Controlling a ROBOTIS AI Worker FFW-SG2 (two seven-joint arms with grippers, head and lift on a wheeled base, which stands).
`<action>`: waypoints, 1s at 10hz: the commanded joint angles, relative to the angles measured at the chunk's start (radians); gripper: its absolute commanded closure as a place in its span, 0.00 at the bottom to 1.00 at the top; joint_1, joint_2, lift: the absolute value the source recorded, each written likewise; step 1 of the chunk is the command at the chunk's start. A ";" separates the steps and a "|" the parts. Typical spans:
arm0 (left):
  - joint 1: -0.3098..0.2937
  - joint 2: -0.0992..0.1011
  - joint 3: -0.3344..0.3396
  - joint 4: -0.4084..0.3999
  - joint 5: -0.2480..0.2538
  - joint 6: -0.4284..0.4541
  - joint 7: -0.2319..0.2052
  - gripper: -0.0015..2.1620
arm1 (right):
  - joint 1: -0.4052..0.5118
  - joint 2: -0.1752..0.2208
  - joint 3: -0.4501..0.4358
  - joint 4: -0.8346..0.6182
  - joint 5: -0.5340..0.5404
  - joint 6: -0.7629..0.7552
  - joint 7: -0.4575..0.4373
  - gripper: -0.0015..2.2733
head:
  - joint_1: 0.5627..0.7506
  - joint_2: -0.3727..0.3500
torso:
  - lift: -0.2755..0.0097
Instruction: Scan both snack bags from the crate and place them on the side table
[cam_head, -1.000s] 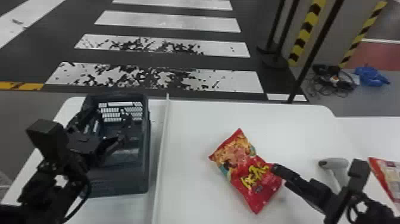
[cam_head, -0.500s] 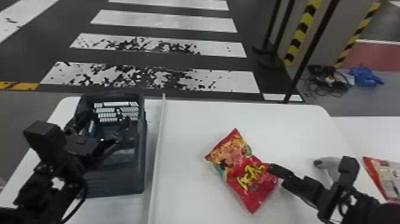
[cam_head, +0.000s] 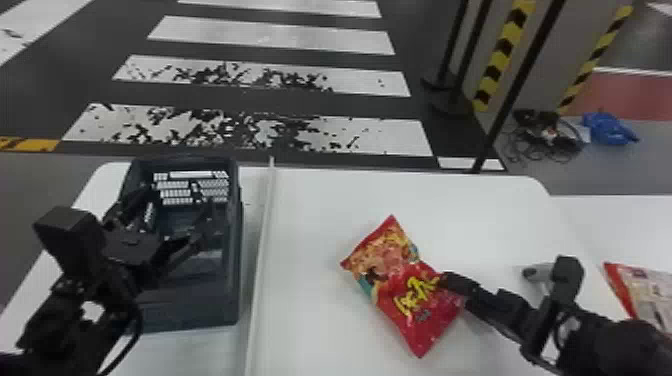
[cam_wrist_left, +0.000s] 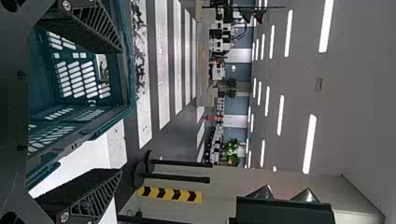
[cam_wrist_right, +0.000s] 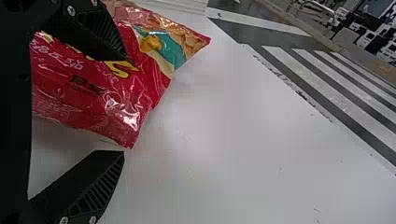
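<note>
The left hand (cam_head: 177, 202) is hiding part of the dark blue-green slatted plastic crate (cam_head: 200, 305), on the near left; its fingers are standing apart over the crate with nothing between them. The right arm is partly covering a grey-white handheld scanner (cam_head: 535, 272), and the right edge of the head view is cutting off a second red-and-pale snack bag (cam_head: 645, 292).

The red, shiny snack bag with a food picture and yellow lettering (cam_head: 400, 290) is lying flat, at a slant, on the white surface (cam_head: 310, 210), between the crate and the scanner. The right hand (cam_head: 450, 287) is hanging open at its right side: one finger is overlapping the bag, the other is standing beside it over the surface. Whether the finger is touching the bag, one cannot tell.

Compared with half a second ago, the right hand is reaching slightly farther left over the bag, which is keeping its place.
</note>
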 joint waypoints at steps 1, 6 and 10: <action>0.001 0.000 0.001 0.003 0.001 0.000 0.000 0.04 | -0.021 -0.008 0.001 0.039 0.005 0.000 0.014 0.18 | 0.70 0.38 | 0.62; 0.006 0.000 0.005 0.011 0.003 0.000 0.005 0.04 | -0.009 -0.012 -0.015 0.012 -0.007 0.052 0.042 0.99 | 0.70 0.39 | 0.62; 0.006 0.000 0.005 0.012 0.006 0.000 0.006 0.04 | 0.027 0.000 -0.007 -0.169 0.008 0.086 0.014 0.99 | 0.70 0.39 | 0.62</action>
